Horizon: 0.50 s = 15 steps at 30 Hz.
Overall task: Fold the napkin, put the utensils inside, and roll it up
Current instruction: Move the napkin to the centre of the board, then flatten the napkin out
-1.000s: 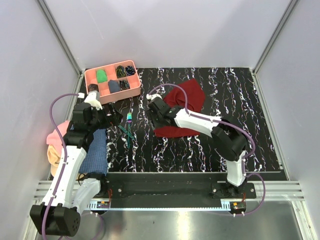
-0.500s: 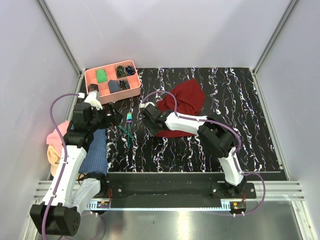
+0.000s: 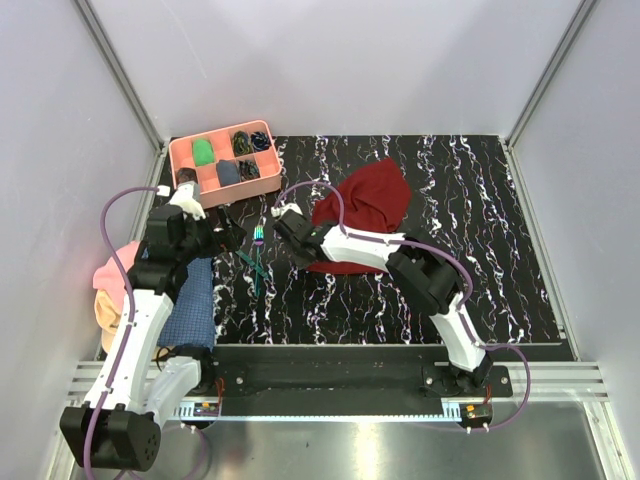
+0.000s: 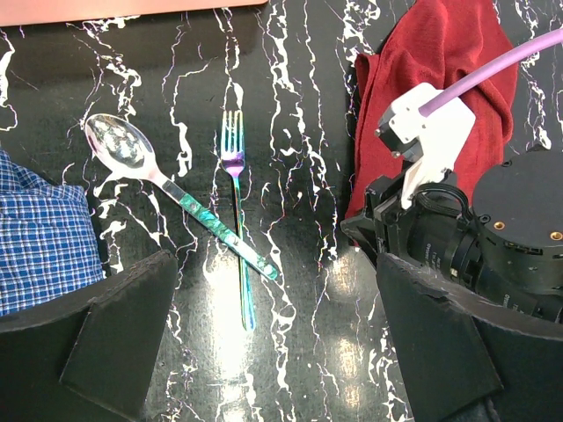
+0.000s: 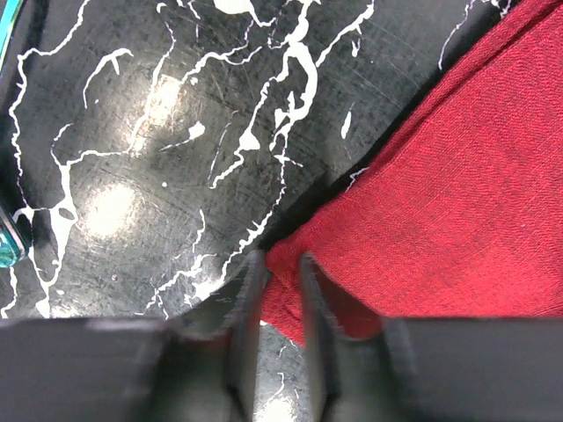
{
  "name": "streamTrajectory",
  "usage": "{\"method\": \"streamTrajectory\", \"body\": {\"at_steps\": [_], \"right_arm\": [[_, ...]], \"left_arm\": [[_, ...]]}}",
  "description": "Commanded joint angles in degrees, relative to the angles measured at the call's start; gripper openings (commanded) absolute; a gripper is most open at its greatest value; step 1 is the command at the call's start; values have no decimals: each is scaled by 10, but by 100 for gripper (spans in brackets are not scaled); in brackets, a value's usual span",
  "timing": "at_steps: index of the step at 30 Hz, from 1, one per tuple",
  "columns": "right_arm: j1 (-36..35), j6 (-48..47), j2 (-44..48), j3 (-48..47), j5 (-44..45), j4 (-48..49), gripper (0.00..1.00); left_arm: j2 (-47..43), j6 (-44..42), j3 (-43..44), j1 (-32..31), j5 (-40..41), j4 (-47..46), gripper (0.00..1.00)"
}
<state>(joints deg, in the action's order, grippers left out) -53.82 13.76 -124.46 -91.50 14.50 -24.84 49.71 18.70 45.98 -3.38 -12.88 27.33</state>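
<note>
None of the three steps looks done. The napkin lies rumpled and unfolded on the desk, a little right of the middle, with no flat, squared shape to it. The utensils lie bare on the desk well left of the napkin, not touching it. From the left wrist I count two of them: a spoon and a fork, the spoon's teal handle crossing the fork's shaft, with a checked cloth just beside the spoon's bowl. The right pincer is down at the napkin's near-left corner. Its fingers stand narrow with the red corner between them, which I read as a pinch on the cloth. The top view hides the fingers, so how firm the hold is I cannot say. The left pincer hangs over the utensils with its fingers spread wide and nothing in them. My judgement is that the work is at its very start, the corner being taken so that the cloth can be spread or folded. Left to do are the fold itself, laying the fork and spoon on the cloth, and the rolling.
</note>
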Motion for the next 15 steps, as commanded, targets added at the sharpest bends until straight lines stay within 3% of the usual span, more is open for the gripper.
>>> {"method": "streamTrajectory", "body": {"at_steps": [1,7,15], "right_arm": [[-2,-14,-36,-7,14,-39,21],[-2,-13,-44,-25,6,-39,0],[-1,-5,19,-64,-14,-39,0]], "left_arm": [[0,3,10,-2,-13,-17,99],[-1,3,10,-2,-12,-18,99],[-2,2,9,-2,1,-19,99]]}}
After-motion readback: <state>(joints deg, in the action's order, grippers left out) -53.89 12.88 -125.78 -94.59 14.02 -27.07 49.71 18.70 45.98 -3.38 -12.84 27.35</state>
